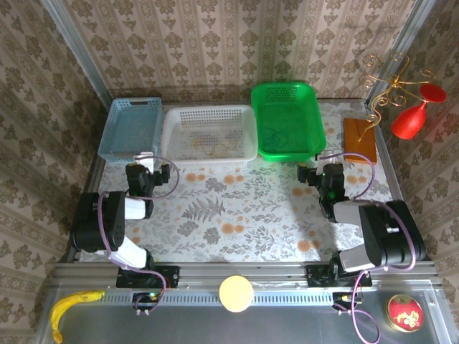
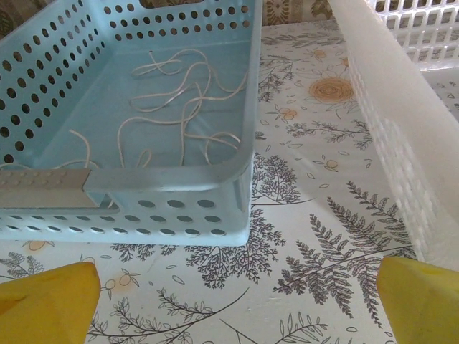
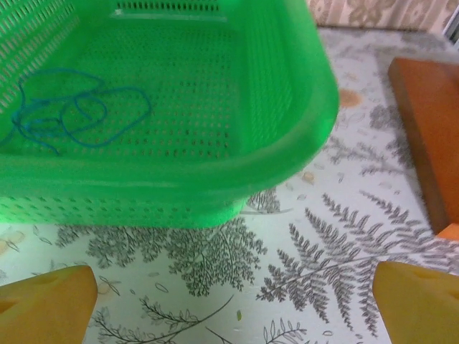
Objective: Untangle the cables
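Note:
A small clump of cables [image 1: 214, 146], pale yellowish-tan with a darker strand, lies in the white basket [image 1: 172, 136]. A loose pale cord [image 2: 183, 107] is spread over the floor of the blue basket [image 2: 172, 204]. A thin teal cord [image 3: 72, 111] lies looped in the green basket [image 3: 287, 143]. My left gripper [image 2: 233, 308] is open over the tablecloth, just in front of the blue basket's near corner and holding nothing. My right gripper [image 3: 233, 308] is open in front of the green basket's near corner, also holding nothing. Both grippers, left [image 1: 149, 166] and right [image 1: 313, 174], sit low near the baskets.
The three baskets stand in a row along the back of the table. The white basket's wall [image 2: 401, 122] rises close on my left gripper's right. A brown wooden board [image 3: 430, 129] bearing a gold curly wire stand [image 1: 391, 86] with a red glass [image 1: 412, 118] stands at the right.

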